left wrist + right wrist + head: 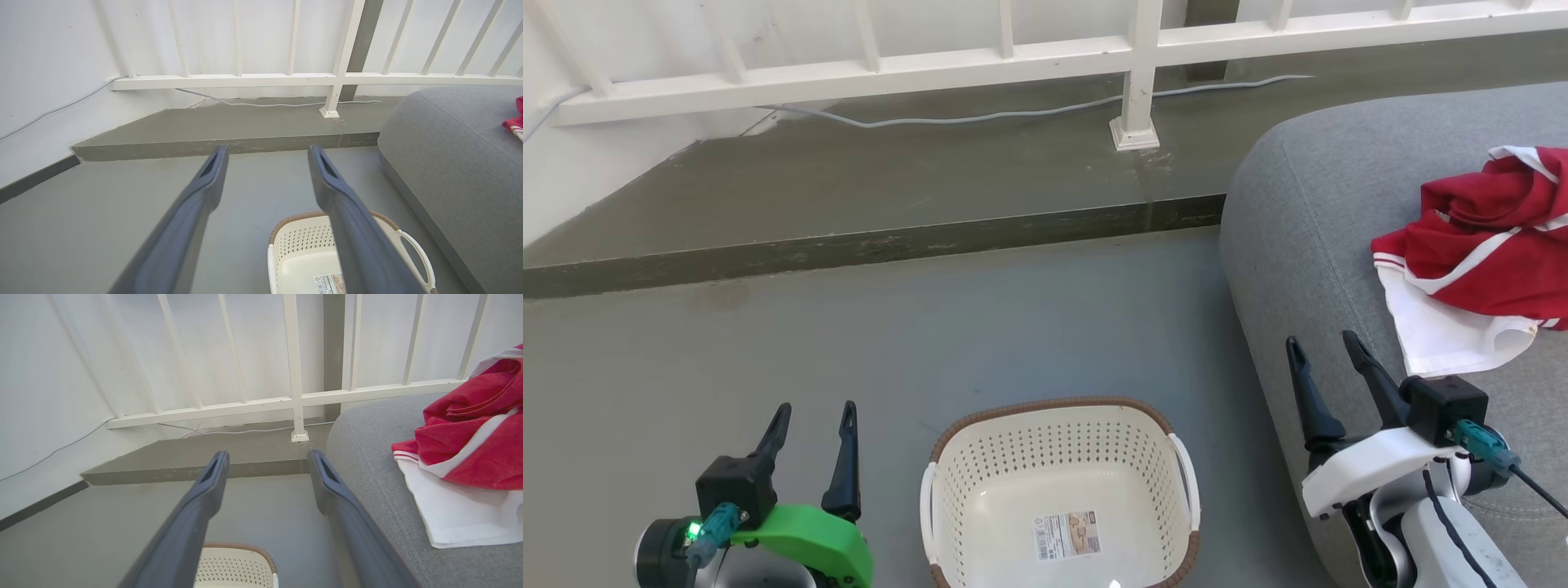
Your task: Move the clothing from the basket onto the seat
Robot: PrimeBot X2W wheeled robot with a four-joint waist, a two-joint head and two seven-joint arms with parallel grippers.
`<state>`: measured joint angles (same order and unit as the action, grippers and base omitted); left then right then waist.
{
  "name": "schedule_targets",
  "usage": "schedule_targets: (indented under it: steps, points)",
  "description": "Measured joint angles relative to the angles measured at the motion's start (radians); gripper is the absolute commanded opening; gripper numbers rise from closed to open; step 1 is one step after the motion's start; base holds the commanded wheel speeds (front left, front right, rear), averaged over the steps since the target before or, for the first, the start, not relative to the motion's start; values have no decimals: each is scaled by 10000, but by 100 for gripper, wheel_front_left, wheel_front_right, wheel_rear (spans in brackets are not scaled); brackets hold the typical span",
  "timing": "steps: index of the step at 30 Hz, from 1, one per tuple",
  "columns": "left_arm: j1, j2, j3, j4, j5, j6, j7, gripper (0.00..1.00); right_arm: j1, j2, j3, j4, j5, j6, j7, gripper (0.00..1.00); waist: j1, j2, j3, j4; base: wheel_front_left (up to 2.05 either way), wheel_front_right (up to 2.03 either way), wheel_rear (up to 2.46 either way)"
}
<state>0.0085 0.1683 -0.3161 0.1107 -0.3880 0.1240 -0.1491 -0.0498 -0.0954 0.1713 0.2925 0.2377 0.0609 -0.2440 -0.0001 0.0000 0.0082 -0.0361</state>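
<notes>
The red clothing (1494,245) with white trim and a white part lies crumpled on the grey seat (1307,212) at the right; it shows too in the right wrist view (470,449) and at the edge of the left wrist view (515,122). The cream basket (1062,490) with a brown rim stands on the floor at bottom centre, holding nothing but its label sticker. My left gripper (815,416) is open, left of the basket. My right gripper (1323,347) is open over the seat's near edge, just left of the clothing, with nothing between its fingers.
A raised concrete step (866,245) runs across the floor behind the basket. A white railing (1135,73) with a post stands on it, and a grey cable (980,118) lies along its base. A white wall (49,81) closes the left side.
</notes>
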Motion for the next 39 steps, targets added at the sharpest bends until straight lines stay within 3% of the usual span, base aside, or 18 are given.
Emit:
schedule_targets:
  steps: [7,8,17,39]
  points:
    - [131,-144,88,-98,334,0,63,100,27,-19,-2,-186,2,-2,77,100,0,0,-13,24,0,0,0]
    - [133,-188,107,-138,347,0,59,0,32,-13,-4,-186,2,-4,79,0,0,0,-11,27,0,0,0]
    - [343,-341,-12,255,82,-77,77,0,378,90,-96,244,284,4,174,0,1,0,-14,48,0,0,0]
    - [346,-575,690,270,-2878,-520,445,0,221,249,-892,385,3354,98,1099,0,1,0,-19,113,0,0,0]
